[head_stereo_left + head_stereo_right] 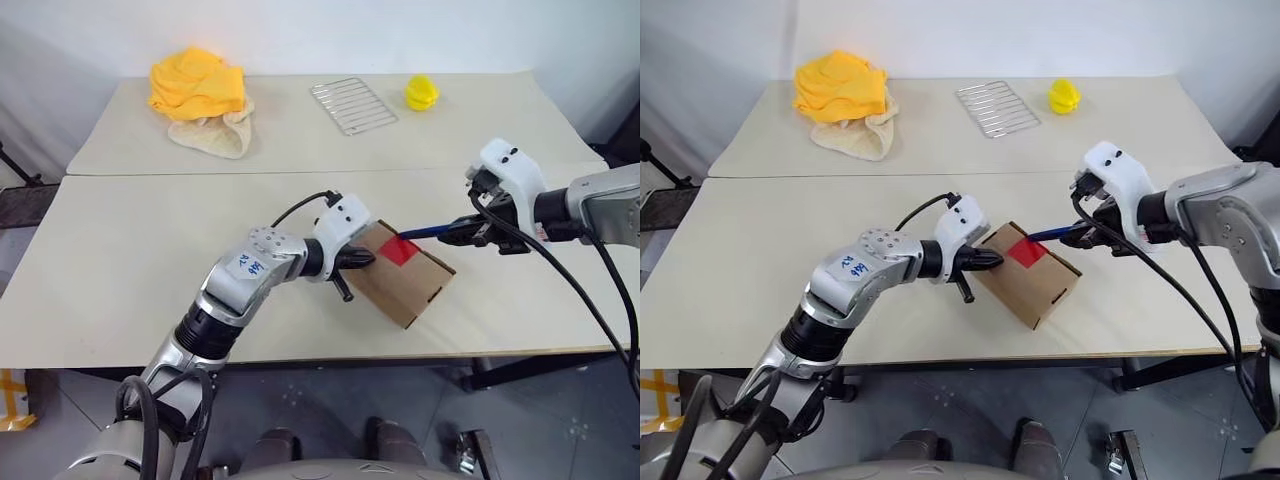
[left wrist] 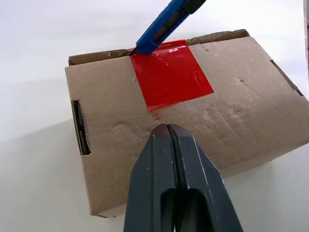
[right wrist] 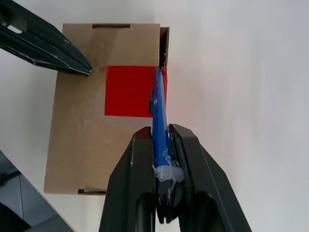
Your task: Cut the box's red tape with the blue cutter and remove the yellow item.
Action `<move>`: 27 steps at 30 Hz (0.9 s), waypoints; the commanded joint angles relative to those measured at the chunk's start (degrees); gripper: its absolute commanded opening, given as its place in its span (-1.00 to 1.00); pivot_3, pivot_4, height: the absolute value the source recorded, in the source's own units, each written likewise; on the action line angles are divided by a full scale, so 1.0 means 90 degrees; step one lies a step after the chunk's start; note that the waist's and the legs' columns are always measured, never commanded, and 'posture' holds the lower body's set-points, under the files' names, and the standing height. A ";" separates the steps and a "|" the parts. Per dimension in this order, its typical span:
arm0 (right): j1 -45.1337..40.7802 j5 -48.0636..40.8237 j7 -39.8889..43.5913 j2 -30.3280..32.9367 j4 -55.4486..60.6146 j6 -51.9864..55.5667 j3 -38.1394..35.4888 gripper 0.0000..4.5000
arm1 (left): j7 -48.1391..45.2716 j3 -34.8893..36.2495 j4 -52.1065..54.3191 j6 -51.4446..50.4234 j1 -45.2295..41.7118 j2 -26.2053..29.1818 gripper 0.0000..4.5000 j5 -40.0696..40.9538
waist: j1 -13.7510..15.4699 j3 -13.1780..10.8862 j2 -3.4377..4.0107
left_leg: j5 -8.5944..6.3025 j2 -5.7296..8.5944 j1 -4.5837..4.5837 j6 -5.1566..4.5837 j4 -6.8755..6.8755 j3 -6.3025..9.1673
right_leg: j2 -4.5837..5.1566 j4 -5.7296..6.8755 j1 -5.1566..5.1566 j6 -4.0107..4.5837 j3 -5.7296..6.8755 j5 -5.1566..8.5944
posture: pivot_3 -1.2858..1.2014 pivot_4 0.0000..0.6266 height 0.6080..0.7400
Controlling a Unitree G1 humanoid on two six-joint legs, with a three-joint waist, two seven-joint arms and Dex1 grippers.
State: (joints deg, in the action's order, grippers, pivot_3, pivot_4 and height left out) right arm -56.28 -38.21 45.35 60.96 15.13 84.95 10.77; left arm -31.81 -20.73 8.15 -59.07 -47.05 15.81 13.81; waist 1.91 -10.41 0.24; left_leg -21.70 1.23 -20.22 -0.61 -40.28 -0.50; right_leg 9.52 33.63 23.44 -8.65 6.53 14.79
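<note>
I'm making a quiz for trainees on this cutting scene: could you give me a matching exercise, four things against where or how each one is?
Things:
1. blue cutter
2. left end effector
3. red tape
4. wire rack

States:
A. shut, tips pressed on the box top
B. lying flat on the far table
C. clamped in the right end effector, tip at the tape's edge
D. stuck across the box's flap seam

Pairs: 1-C, 2-A, 3-D, 4-B
</note>
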 commanded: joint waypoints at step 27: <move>0.0139 -0.0023 0.2075 0.2055 0.0534 -0.0053 0.0731 -0.93 | 0.0490 -0.0399 -0.0749 -0.0131 0.0068 -0.0200 -1.00 -0.0437 | 0.0150 0.0005 -0.0008 | -0.0001 0.0001 0.0000 0.0000 -0.0003 0.0002 | 0.0000 -0.0009 -0.0005 0.0002 0.0002 -0.0002 | 0.03 -0.52 1.00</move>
State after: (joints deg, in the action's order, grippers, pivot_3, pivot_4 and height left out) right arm -55.77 -36.65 61.29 78.06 18.08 84.23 17.39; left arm -28.97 -22.06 5.78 -58.57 -48.11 13.54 12.81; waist 3.27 -10.36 0.16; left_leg -21.71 1.24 -20.22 -0.61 -40.31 -0.48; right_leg 9.52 33.55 23.38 -8.63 6.55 14.76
